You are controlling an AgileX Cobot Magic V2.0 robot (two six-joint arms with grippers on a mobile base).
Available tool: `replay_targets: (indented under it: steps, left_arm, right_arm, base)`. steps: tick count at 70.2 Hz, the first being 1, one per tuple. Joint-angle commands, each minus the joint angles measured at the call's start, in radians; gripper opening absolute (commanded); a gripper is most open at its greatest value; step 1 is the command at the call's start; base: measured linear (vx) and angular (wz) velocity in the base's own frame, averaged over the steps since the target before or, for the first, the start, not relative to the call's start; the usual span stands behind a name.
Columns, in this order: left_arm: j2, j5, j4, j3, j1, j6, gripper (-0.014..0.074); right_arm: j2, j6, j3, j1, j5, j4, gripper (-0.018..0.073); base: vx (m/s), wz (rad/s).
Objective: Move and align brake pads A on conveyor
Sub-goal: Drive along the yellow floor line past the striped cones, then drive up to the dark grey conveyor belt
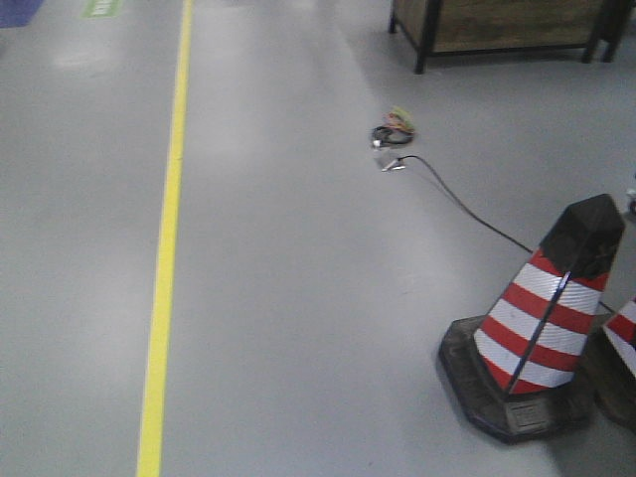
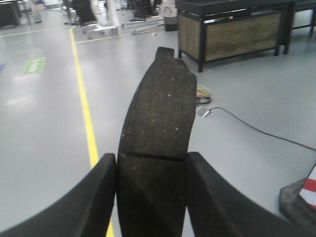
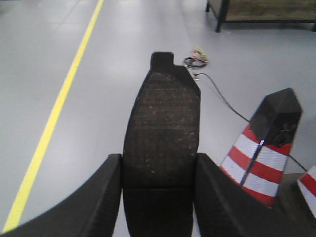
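In the left wrist view a dark grey curved brake pad [image 2: 158,113] with a groove across it sticks forward from my left gripper [image 2: 150,170], which is shut on its sides. In the right wrist view a second brake pad [image 3: 162,133] is held the same way, with my right gripper [image 3: 158,170] shut on it. Both pads hang in the air above a grey floor. The conveyor is out of view in every frame. Neither gripper shows in the front-facing view.
A yellow floor line [image 1: 167,238] runs along the left. A red-and-white traffic cone [image 1: 542,318] stands at the right on a black base, with another cone's edge [image 1: 621,338] beside it. A black cable [image 1: 457,199] leads to a coiled bundle [image 1: 393,132]. A wooden cabinet [image 1: 507,25] stands at the back.
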Motion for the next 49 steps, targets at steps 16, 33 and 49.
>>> replay_targets:
  steps: [16,33,49]
  left_arm:
    - [0.012,-0.097,-0.021,-0.028,-0.007,-0.001,0.0083]
    - [0.012,-0.097,-0.021,-0.028,-0.007,-0.001,0.0083]
    - [0.012,-0.097,-0.021,-0.028,-0.007,-0.001,0.0083]
  right_arm:
    - [0.007,-0.005,-0.030,-0.002,-0.097,-0.014,0.0048]
    - [0.007,-0.005,-0.030,-0.002,-0.097,-0.014,0.0048]
    - [0.007,-0.005,-0.030,-0.002,-0.097,-0.014,0.0048]
  base:
    - [0.35,-0.57]
    - [0.30,-0.75]
    - [0.25,-0.80]
